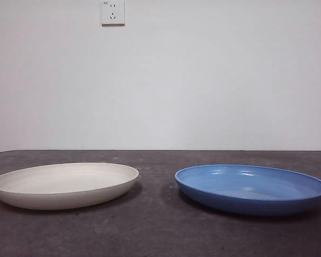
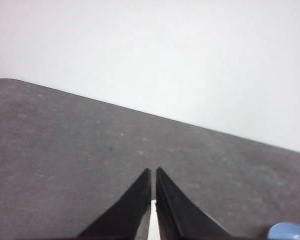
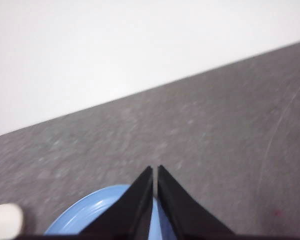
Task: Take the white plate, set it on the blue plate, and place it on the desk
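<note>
Now, we tell what we see, line by line
White plate: we see the white plate (image 1: 64, 184) lying flat on the desk (image 1: 160, 235), on the left side in the front view; nothing is on it and nothing touches it
Blue plate: we see the blue plate (image 1: 251, 188) lying flat on the desk too, on the right side in the front view; it is shiny and has nothing in it
Plates together: we see a strip of bare desk between them, so they sit near each other but do not touch
Left gripper: we see the left gripper (image 2: 153, 172) up over the bare desk (image 2: 65, 160); its two black jaws are pressed close, with only a thin slit between them, and they pinch nothing; a small bit of the blue plate (image 2: 289, 231) peeks in at a corner of this view
Right gripper: we see the right gripper (image 3: 155, 170) up above the blue plate (image 3: 90, 215); its jaws are pressed close as well and pinch nothing; a small bit of the white plate (image 3: 5, 219) shows at the edge of this view
Wall: we see a plain white wall (image 1: 203, 80) behind the desk, with a white socket (image 1: 113, 12) high up on it
</note>
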`<state>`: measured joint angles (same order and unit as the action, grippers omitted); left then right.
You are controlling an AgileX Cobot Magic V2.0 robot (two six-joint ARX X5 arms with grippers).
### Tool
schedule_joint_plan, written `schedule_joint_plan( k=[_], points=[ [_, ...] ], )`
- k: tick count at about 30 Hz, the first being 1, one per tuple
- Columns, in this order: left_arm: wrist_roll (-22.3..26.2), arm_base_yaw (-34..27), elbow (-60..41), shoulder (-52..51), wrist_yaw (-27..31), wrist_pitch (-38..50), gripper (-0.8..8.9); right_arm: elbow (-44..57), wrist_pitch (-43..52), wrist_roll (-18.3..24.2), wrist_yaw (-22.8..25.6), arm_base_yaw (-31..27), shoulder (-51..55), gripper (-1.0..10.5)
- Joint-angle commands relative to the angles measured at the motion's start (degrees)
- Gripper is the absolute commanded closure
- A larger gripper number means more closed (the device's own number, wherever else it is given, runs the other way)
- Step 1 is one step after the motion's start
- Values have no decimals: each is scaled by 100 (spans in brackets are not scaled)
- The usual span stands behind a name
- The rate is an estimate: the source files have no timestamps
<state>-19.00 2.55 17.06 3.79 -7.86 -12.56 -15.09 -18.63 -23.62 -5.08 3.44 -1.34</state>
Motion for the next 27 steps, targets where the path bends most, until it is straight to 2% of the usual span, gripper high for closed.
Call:
schedule_joint_plan(
  k=[1,9,17,22,27],
  points=[
    [-96,11,667,273,-68,-365,797,-463,-391,-195,-251,20,-170,935],
    [9,125,2363,1353,-863,-1631,797,-1766,-1606,-157,-1486,20,-1040,935],
    [-9,678,2951,1912,-1353,-2350,796,-2566,-2006,-70,-2962,72,-2024,935],
    [20,1187,2955,2065,-1473,-2529,797,-2909,-2138,144,-3292,442,-2415,935],
    [98,1532,2955,2179,-1591,-2529,797,-3235,-2426,796,-3397,710,-2756,935]
  ],
)
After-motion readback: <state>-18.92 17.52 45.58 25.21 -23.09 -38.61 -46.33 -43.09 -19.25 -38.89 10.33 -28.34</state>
